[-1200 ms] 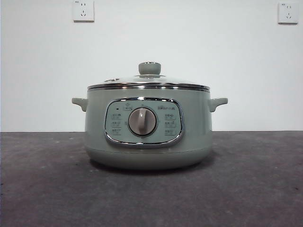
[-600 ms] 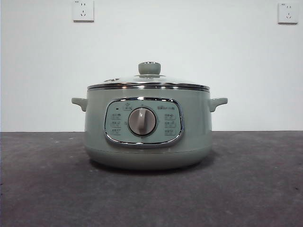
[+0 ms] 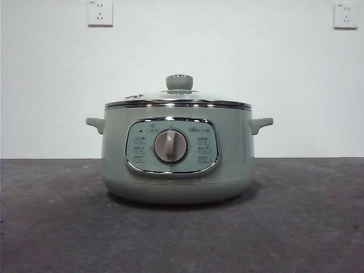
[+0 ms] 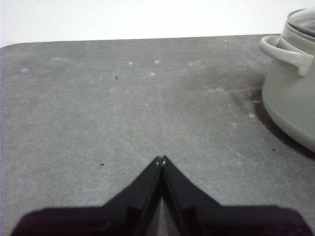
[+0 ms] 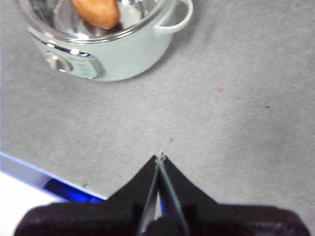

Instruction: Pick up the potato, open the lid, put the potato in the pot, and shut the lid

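- On the dark grey table (image 3: 57,227), the pot (image 3: 177,165) sits square to the front view, its chrome-framed control panel (image 3: 173,147) and central dial (image 3: 170,146) facing forward.
- Capping the pot, the lid (image 3: 177,100) lies flat, its chrome rim meeting the pot's top edge all the way round, with the pale green knob (image 3: 179,82) upright at the centre.
- Small handles stick out at both sides of the pot; the left wrist view catches one handle (image 4: 288,53) and a slice of the pot wall.
- Through the glass, the right wrist view shows the potato (image 5: 96,12) lying inside the pot, orange-brown against the shiny inner bowl.
- Well off to one side of the pot, the left gripper (image 4: 161,160) hangs over bare table with its two black jaws pressed together at the tips, nothing between them.
- Over the table near its front edge, the right gripper (image 5: 160,156) is well apart from the pot, its jaws likewise closed to a point and holding nothing.
- Neither arm reaches into the front view.
- Behind the table a plain white wall carries two sockets, a left socket (image 3: 100,12) and a right socket (image 3: 346,15), high up.
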